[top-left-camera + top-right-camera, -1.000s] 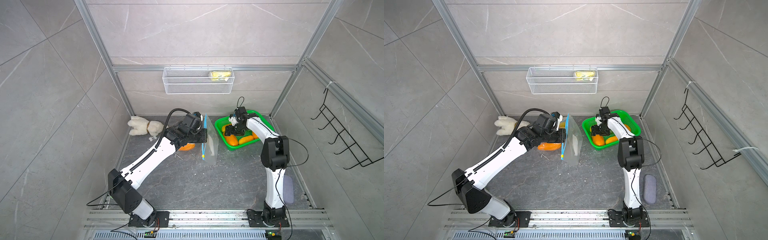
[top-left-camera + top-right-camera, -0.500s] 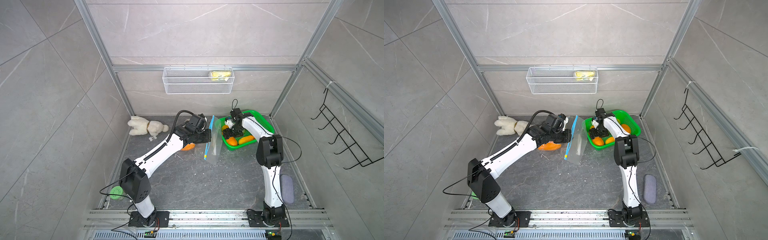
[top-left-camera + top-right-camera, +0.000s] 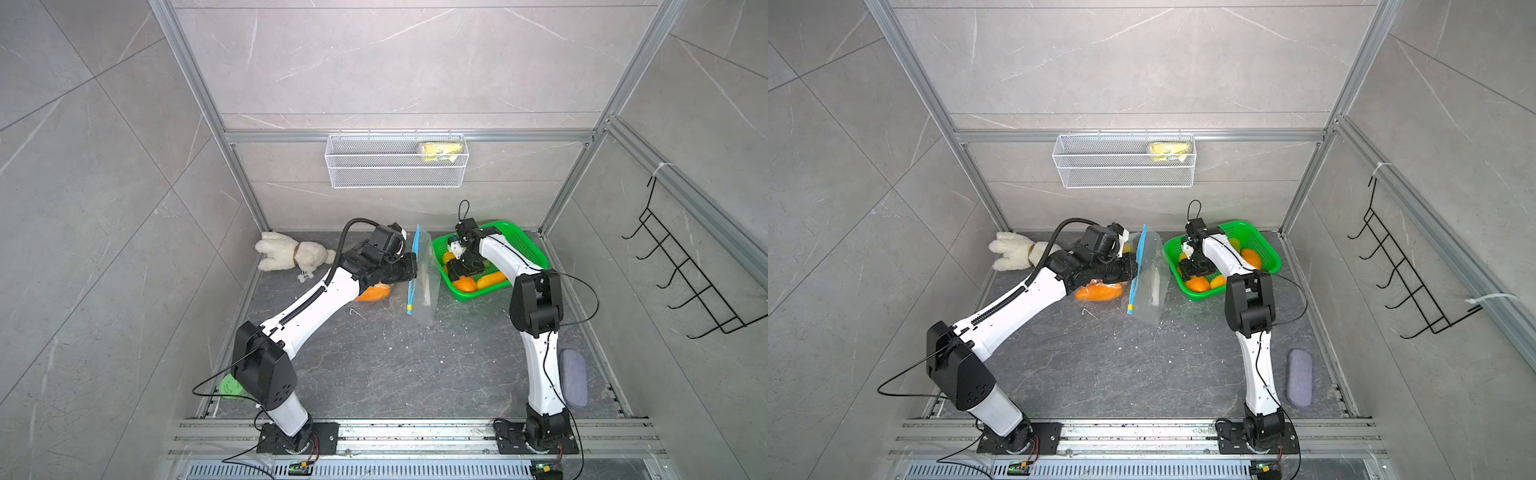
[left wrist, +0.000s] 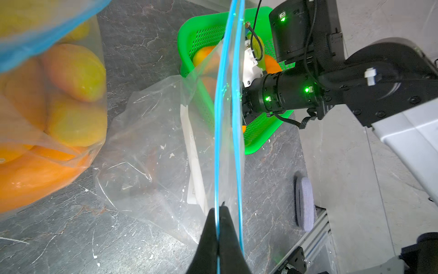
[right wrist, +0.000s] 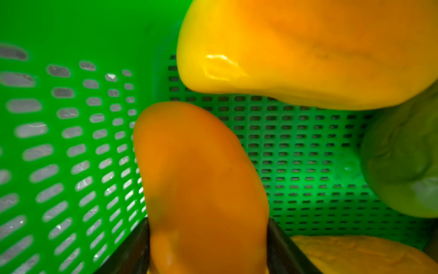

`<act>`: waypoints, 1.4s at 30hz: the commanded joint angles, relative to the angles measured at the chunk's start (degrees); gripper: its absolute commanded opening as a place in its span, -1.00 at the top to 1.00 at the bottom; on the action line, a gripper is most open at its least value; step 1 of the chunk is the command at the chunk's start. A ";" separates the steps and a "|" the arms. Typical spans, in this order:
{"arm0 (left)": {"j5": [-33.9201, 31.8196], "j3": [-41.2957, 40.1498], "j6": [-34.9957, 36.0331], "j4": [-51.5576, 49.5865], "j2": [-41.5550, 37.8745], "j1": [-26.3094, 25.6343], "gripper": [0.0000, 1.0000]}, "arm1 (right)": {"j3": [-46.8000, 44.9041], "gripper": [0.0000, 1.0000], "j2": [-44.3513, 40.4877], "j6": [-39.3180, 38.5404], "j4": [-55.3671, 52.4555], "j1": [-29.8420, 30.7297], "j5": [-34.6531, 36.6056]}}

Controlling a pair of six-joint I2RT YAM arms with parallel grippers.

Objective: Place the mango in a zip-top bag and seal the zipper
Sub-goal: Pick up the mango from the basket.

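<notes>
Orange, probably slippery mango (image 5: 201, 166) is being straddled mid-body by the right claw (image 5: 207, 221), the bag (image 4: 154, 154) being pinched at its rim by the left claw (image 4: 218, 210).

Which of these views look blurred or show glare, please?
Right wrist view: the orange mango is soft, and the yellow mango carries a bright highlight. Left wrist view: the near bagged mangoes blur, and green glints dot the zip-top bag. Both top views: sharp, evenly lit.
</notes>
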 commanded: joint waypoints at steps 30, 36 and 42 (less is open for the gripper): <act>-14.88 8.26 9.69 -16.92 -4.06 -3.91 1.00 | -3.72 -0.40 -0.06 0.11 -4.32 0.09 -0.67; -7.70 4.66 5.86 -9.02 -4.64 -1.85 1.00 | -6.82 0.28 -3.31 1.86 0.33 -0.59 -5.21; -4.27 1.06 1.96 -3.57 -5.24 0.18 1.00 | -14.86 0.64 -13.80 6.69 11.16 -3.45 -13.56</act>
